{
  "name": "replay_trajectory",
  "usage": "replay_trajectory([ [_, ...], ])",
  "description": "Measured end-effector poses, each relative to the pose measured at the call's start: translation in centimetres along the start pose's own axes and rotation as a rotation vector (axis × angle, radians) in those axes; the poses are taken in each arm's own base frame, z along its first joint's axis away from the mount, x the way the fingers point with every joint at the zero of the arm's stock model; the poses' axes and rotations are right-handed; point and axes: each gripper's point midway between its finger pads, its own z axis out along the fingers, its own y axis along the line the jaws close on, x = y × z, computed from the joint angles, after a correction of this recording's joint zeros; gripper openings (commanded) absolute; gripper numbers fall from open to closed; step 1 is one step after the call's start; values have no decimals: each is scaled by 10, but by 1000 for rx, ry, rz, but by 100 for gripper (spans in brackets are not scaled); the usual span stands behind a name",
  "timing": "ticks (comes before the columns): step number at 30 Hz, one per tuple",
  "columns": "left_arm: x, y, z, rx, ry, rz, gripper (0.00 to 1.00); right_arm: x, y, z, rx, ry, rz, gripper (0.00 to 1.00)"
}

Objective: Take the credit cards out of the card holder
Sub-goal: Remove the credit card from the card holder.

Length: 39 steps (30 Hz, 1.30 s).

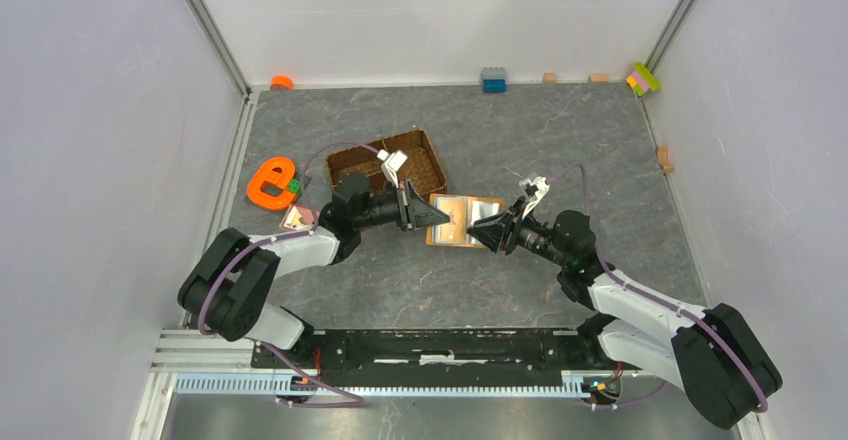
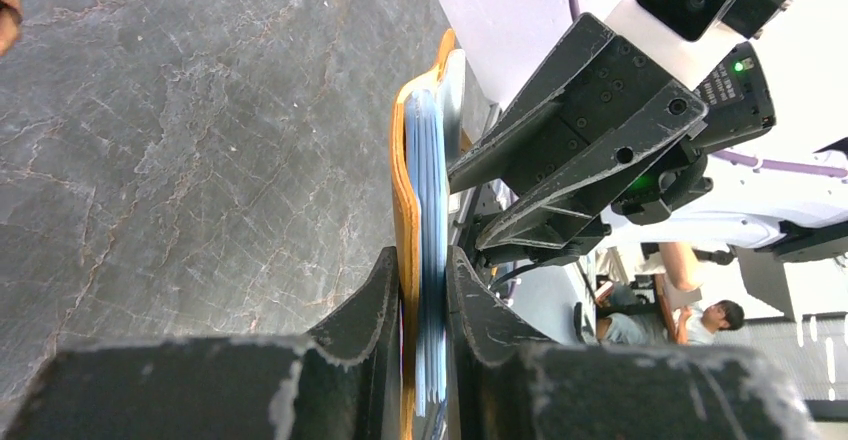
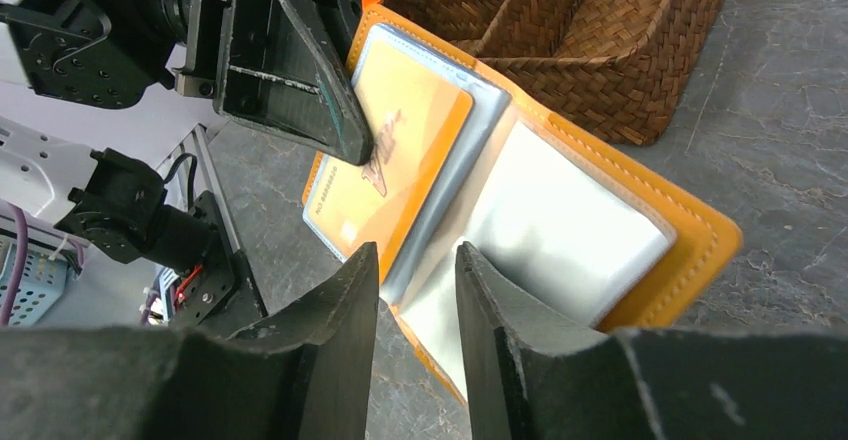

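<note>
Card holder [image 1: 463, 219]: stitched orange cover, open beside the woven tray [image 1: 345, 153].
Credit card [image 3: 400, 150]: glossy orange rectangle, sleeved.
Left gripper [image 2: 425, 260]: pinches the cover.
Right gripper [image 3: 415, 250]: part open, pinching nothing.

Very little can be read. In the right wrist view, left of centre, an orange card [image 3: 400, 160] sits in a clear sleeve of the open card holder [image 3: 700, 240]. It carries one row of small dark characters along its lower left edge; they look like a number, but are too small and blurred to read for certain. A brown emblem at the middle of the same card is also unreadable. In the top view, at the upper left, an orange toy [image 1: 270, 182] has the shape of a lowercase letter "e".
</note>
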Motion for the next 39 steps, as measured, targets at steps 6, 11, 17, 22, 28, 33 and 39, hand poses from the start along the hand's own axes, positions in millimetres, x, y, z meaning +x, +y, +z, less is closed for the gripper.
replay_trajectory([
  [6, -10, -4, -4, 36, -48, -31, 2, -5, -8, -3, 61, -21, -11, 32],
  [11, -14, -4, -4, 46, -65, -32, 2, -10, -23, -6, 154, -37, -12, 30],
  [17, -15, -6, -5, 45, -65, -32, 2, -8, -53, -20, 339, -45, 3, 31],
  [22, -16, -8, -8, 30, -65, -25, 2, -27, -57, -34, 405, -130, -25, 39],
  [28, -12, 14, -6, -88, -38, -55, 2, -58, -51, -59, 443, -299, -81, 45],
  [33, -5, 32, -10, -177, -23, -62, 2, -66, -36, -68, 365, -386, -129, 42],
  [39, -1, 29, -8, -186, -8, -37, 2, -60, 9, -49, 86, -346, -175, 45],
])
